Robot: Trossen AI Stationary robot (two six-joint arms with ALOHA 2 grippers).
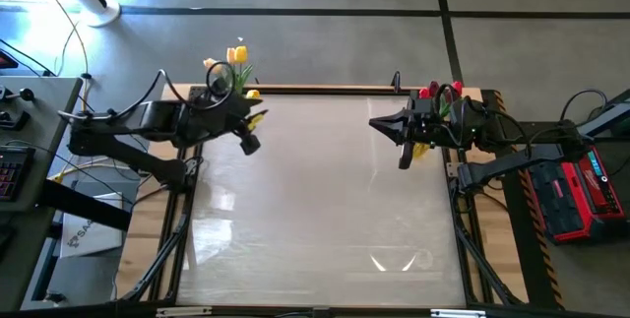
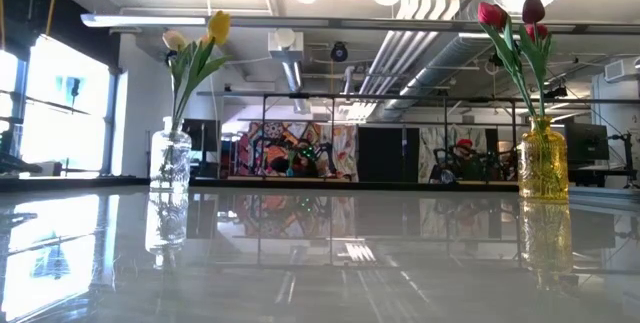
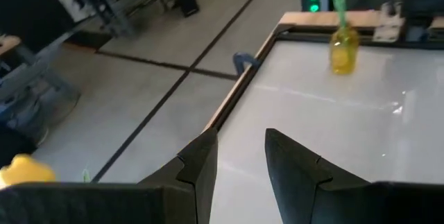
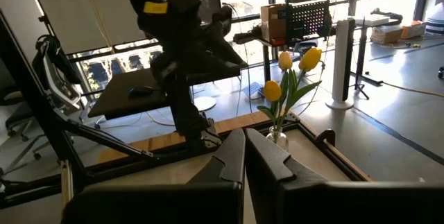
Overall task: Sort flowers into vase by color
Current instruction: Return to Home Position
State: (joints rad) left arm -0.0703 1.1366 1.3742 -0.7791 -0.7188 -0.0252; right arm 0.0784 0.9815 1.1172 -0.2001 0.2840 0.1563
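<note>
- Two bunches stand at the far corners of the table (image 1: 325,220) in the high view: yellow tulips (image 1: 236,57) left, red tulips (image 1: 433,92) right. The left gripper (image 1: 258,121) and right gripper (image 1: 382,124) hang near them.
- Low view: the clear vase (image 2: 171,160) holds the yellow tulips, one head paler; the amber vase (image 2: 543,163) holds red and maroon heads.
- Left wrist view: the left gripper's fingers (image 3: 198,165) are spread apart.
- Right wrist view: the right gripper's fingers (image 4: 232,154) are pressed together.
</note>
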